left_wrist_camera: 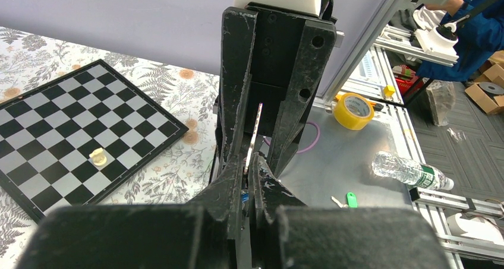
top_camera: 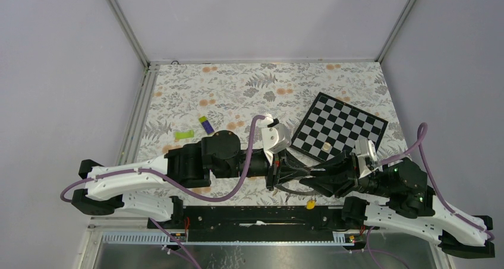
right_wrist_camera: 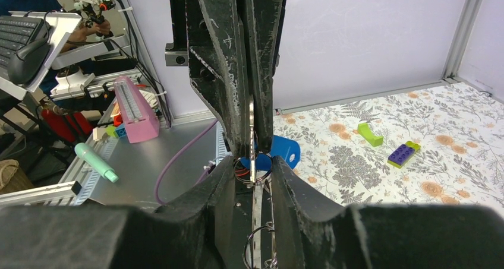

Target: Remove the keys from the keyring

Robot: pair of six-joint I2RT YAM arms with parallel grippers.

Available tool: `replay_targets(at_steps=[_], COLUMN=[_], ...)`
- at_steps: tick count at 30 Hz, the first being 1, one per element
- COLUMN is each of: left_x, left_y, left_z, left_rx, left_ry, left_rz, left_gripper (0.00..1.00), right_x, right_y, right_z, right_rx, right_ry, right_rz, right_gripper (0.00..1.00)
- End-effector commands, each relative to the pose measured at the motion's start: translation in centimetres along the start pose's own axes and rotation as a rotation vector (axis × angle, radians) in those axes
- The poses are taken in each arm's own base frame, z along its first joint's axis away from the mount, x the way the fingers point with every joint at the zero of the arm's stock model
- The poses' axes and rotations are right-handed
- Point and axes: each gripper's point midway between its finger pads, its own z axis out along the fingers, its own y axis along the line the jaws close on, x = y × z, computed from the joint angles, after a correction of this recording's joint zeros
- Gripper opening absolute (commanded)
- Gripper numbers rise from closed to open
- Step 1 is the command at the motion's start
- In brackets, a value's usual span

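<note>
Fingers (left_wrist_camera: 226,189) of the L gripper (left_wrist_camera: 249,165) are clenched flat on the keyring (left_wrist_camera: 255,132). It is seen edge-on as a thin grey strip, held clear of the table just off the chessboard's (top_camera: 342,126) near-left corner, on the side twd the arm bases. The same strip is straddled from the opp. side by the R gripper (right_wrist_camera: 252,165). Its fingers (right_wrist_camera: 288,192) are set partly apart w/ the strip btwn them, but whether anything is gripped cannot be told, since the gap is crowded w/ small hardware. A blue key head (right_wrist_camera: 285,150) is seen just beside the keyring, past the R fingertips. A thin wire ring (right_wrist_camera: 257,245) is seen lower in the same gap, nearer the R wrist. One pale chess piece (left_wrist_camera: 98,157) is stood on the chessboard, near the edge closest to the grippers. A purple block (top_camera: 206,124) and a green block (top_camera: 184,134) are laid on the floral tablecloth (top_camera: 238,91), well left of the chessboard, near each other but not touching. A small yellow item (top_camera: 309,204) is seen by the black base rail (top_camera: 238,212), on the arm-base side of the chessboard.
</note>
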Motion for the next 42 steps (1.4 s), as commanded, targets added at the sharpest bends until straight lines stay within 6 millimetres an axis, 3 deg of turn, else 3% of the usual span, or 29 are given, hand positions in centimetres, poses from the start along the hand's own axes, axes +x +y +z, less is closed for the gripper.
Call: replay_targets(at_steps=[1,14,27,36,37,40,42], left_x=[-1.5,-0.6,-2.2,-2.7,-2.7,-2.7,-2.9], left_y=[-0.7,-0.6,-0.5,-0.8,-0.8,-0.8,-0.9], left_z=[-0.1,0.1,-0.4,-0.7,-0.7,-0.7,-0.7], left_rx=[0.027,0.03,0.012,0.027,0.029,0.029,0.031], left_ry=[-0.054,-0.024,-0.074,-0.091,-0.09,-0.087,-0.091], left_rz=[-0.011,-0.02,-0.006,-0.008,-0.008,-0.008,-0.007], left_gripper=[0.0,0.0,0.0,0.0,0.0,0.0,0.0], right_x=[-4.1,-5.2,-1.8,-1.8,-1.8,-1.7,-1.7], right_y=[0.4,0.1,-0.2,-1.1,-1.2,-1.2,-1.1], right_z=[-0.3,-0.7,-0.2,-0.6,-0.6,-0.6,-0.7], right_rx=[0.0,0.023,0.024,0.075,0.082,0.084,0.074], right_ry=[-0.117,-0.147,-0.049,-0.059,-0.058,-0.059,-0.058], right_rz=[-0.043,-0.065,-0.023,-0.02,-0.018,-0.016,-0.016], right_gripper=[0.15,0.16,0.16,0.18,0.2,0.41,0.46])
